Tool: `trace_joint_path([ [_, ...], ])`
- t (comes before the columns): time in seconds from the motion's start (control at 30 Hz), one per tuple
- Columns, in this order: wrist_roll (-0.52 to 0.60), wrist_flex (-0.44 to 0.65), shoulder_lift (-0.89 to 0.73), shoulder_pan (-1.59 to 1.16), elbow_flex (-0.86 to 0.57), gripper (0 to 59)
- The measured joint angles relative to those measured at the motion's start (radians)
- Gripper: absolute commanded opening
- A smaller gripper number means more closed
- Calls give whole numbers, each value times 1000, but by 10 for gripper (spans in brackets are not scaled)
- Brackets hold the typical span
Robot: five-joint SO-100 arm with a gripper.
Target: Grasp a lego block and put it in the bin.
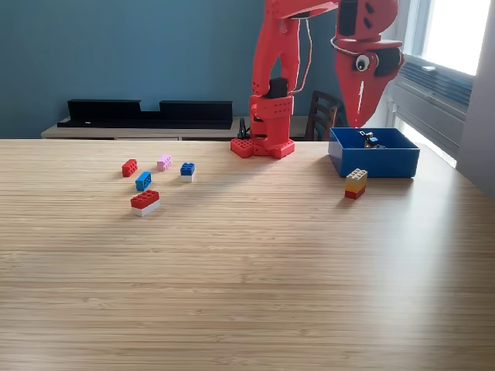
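Hung above the bin [374, 164] at far right, gripper [358, 116] pointed down with tips apparently together and empty, likely for a drop; blocks [145, 202] lay scattered far left, one stack [356, 183] just beside bin.

The red arm's gripper [357, 116] is hanging point-down above the blue bin [374, 159] at 2 o'clock, jaws together. A yellow-and-red block [356, 184] is sitting just before the bin; five blocks are lying at 10 o'clock.
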Motion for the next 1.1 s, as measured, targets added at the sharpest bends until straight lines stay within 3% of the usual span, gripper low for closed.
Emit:
trace_joint_path([
  [0.53,-2,0,0,307,-140,1],
  [0.8,17,0,0,534,-115,1],
  [1.1,14,0,0,555,-21,1],
])
